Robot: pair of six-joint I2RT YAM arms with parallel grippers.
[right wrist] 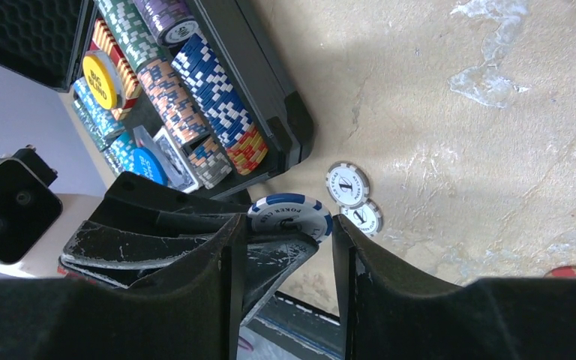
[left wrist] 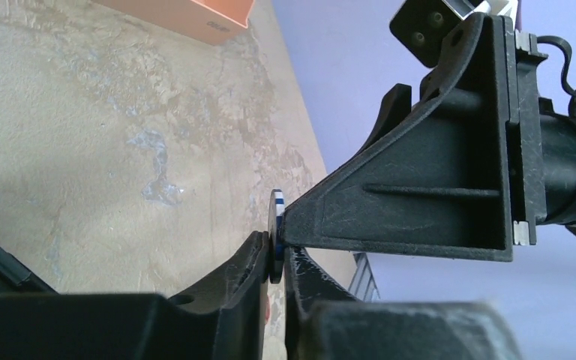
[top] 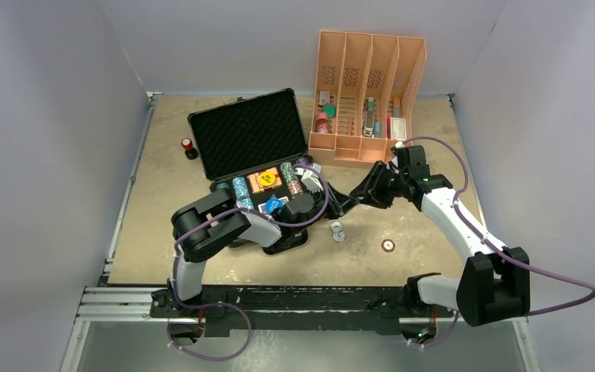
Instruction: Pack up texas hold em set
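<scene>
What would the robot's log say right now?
left fingers: pinch blue chip | right fingers: flank it | case: open | loose: two white chips, red chip

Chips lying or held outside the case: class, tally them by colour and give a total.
white chips: 2
red chip: 1
blue chip, held off the table: 1
Total: 4

An orange slotted desk organizer [top: 368, 93] stands upright at the far edge of the worn tan table [top: 159, 232], small items (pink, green, white) in its compartments; a small red-topped black cylinder [top: 188, 146] stands well apart, far-left.
</scene>
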